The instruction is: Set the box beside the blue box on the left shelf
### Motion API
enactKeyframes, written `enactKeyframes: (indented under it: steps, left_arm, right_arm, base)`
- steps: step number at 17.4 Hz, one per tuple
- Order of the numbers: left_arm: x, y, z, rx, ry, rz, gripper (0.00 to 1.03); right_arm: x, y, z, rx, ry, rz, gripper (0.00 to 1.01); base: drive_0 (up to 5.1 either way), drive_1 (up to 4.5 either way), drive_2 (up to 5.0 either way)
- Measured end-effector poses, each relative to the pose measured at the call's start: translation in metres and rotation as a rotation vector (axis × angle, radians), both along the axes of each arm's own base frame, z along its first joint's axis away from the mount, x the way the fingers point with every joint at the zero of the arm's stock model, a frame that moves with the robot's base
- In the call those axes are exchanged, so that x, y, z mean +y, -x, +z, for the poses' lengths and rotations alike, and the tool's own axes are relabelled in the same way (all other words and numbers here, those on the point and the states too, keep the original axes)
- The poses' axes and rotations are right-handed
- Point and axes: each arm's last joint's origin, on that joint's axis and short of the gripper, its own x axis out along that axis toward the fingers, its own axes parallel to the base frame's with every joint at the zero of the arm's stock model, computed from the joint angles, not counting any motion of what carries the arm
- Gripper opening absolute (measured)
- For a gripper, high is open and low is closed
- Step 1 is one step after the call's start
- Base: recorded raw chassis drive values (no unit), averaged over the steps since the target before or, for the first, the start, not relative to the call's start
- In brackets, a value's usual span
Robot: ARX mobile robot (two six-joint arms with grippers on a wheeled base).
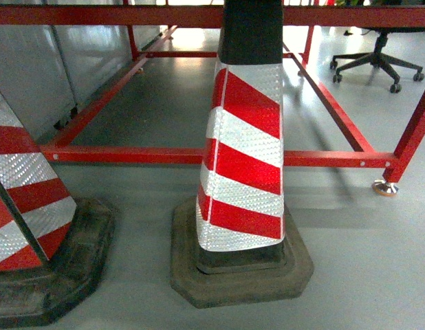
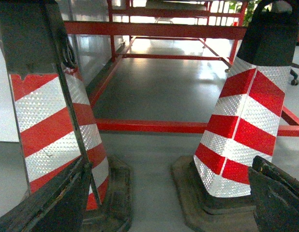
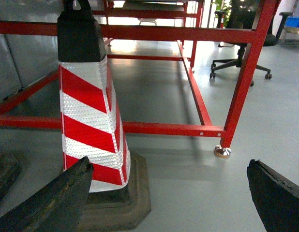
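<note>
The box, the blue box and the left shelf are out of view in all three views. My left gripper (image 2: 170, 166) hangs low over the grey floor, open, with nothing between its dark fingers (image 2: 52, 203). It points at the gap between two traffic cones. My right gripper (image 3: 169, 166) is open too and holds nothing. Its left finger (image 3: 57, 198) lies in front of a cone's base, and its right finger (image 3: 277, 195) is over bare floor. Neither gripper shows in the head view.
Two red-and-white striped traffic cones (image 1: 243, 158) (image 1: 23, 206) on heavy dark bases stand close ahead. Behind them runs a low red metal frame (image 1: 130, 155) with a footed leg (image 1: 386, 187). Grey panels (image 1: 34, 62) line the left. An office chair (image 1: 377, 58) stands far right.
</note>
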Motion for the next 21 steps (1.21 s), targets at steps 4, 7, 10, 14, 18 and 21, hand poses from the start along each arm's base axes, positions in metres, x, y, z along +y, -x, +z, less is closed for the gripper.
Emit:
enactKeyframes:
  steps: [4, 7, 10, 14, 18, 21]
  left_arm:
    - [0.0, 0.0, 0.0, 0.0, 0.0, 0.0, 0.98]
    - [0.0, 0.0, 0.0, 0.0, 0.0, 0.0, 0.98]
    - [0.0, 0.0, 0.0, 0.0, 0.0, 0.0, 0.98]
    - [0.0, 0.0, 0.0, 0.0, 0.0, 0.0, 0.98]
    - [0.0, 0.0, -0.0001, 0.001, 0.0, 0.0, 0.98]
    - [0.0, 0.0, -0.0001, 0.001, 0.0, 0.0, 0.98]
  right_arm:
    - [0.0, 0.0, 0.0, 0.0, 0.0, 0.0, 0.98]
    - [0.0, 0.0, 0.0, 0.0, 0.0, 0.0, 0.98]
    - [0.0, 0.0, 0.0, 0.0, 0.0, 0.0, 0.98]
    - [0.0, 0.0, 0.0, 0.0, 0.0, 0.0, 0.98]
    - [0.0, 0.0, -0.0001, 0.001, 0.0, 0.0, 0.98]
    - [0.0, 0.0, -0.0001, 0.001, 0.0, 0.0, 0.98]
  base:
    - [0.0, 0.0, 0.0]
    - [0.0, 0.0, 0.0]
    - [0.0, 0.0, 0.0]
    - [0.0, 0.0, 0.0]
    - [0.0, 0.0, 0.0]
    - [0.0, 0.0, 0.0]
